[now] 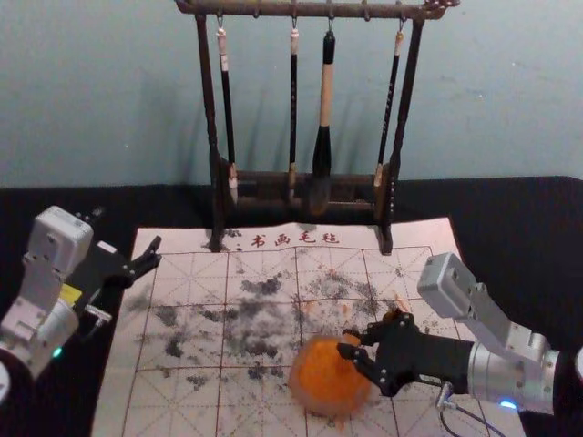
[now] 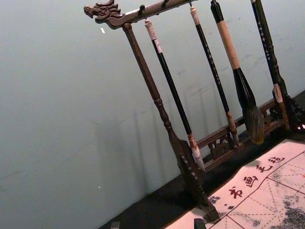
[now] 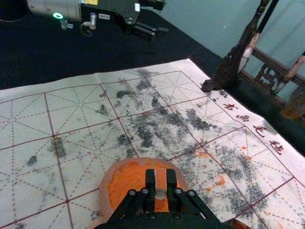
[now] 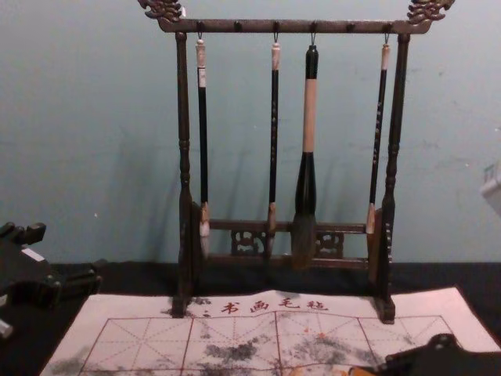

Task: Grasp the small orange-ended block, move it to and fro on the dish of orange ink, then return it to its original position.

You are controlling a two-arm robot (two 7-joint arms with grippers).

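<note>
My right claw [image 1: 348,343] grips the small orange-ended block [image 3: 161,180] over the dish of orange ink [image 1: 328,382]; whether the block touches the ink, I cannot tell. My left claw [image 1: 126,235] is parked, fingers apart, well left of the dish.

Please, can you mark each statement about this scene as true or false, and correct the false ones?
1. The right pincer grips the small block. True.
2. The left pincer holds a brush. False: the left pincer is open and empty.
3. Four brushes hang from the rack. True.
4. The dish of orange ink rests on the printed mat. True.
5. The dish stands directly beneath the rack. False: it is nearer the robot, by the right pincer.
</note>
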